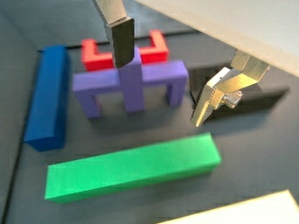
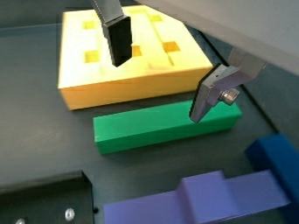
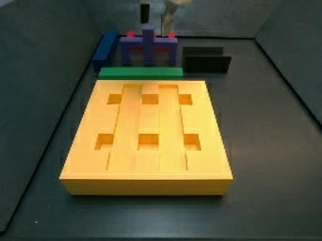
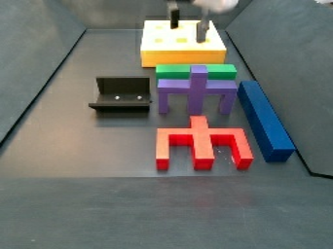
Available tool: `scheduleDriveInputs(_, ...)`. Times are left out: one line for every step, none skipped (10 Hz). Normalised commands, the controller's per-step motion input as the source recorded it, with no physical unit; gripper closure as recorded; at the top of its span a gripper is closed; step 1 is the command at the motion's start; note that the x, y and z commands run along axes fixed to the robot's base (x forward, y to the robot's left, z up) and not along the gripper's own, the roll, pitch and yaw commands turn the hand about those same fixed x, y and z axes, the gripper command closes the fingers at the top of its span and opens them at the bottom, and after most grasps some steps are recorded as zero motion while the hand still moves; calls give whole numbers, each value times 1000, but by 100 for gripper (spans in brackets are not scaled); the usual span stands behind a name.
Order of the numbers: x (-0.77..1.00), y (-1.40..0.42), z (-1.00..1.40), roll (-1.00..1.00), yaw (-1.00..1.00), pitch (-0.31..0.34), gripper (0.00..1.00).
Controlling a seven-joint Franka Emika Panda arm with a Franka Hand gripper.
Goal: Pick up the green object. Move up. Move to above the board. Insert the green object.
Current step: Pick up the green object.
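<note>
— One green bar (image 2: 166, 128), flat on the surface (image 3: 270, 122) below the jaws, long side facing the yellow board (image 2: 131, 68), purple piece (image 1: 126, 86) on its far side.

— Gripper (image 2: 163, 74)?

— Jaws spread wide, holding nothing, hanging above the bar.

— Handling?

— Looks stiff, light, smooth, perhaps slippery. Best pinched mid-length across the narrow width, clear of the board.

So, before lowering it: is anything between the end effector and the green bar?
Nothing visible. The end effector hangs open above the green object, which lies bare beside the board.
</note>
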Motion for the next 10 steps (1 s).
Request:
scheduleDriveInputs(0,-211,-457,0,-937,-136,0)
scheduleDriveInputs(0,-160,-366,0,-994,-44,0)
scheduleDriveInputs(0,-89,-277,0,-1000,0,0)
scheduleDriveInputs(-29,-40,-174,94,-1000,4,0)
scheduleDriveInputs(-71,-54,-243,136,-989,37,0)
scheduleDriveInputs(-117,-117,-274,191,-883,91,0)
scheduleDriveInputs(-117,-123,-271,219,-820,137,0)
scheduleDriveInputs(-86,-11,-363,146,-454,101,0)
scheduleDriveInputs(-166,0,-377,51,-334,21,0)
scheduleDriveInputs(-226,0,-449,0,-183,0,0)
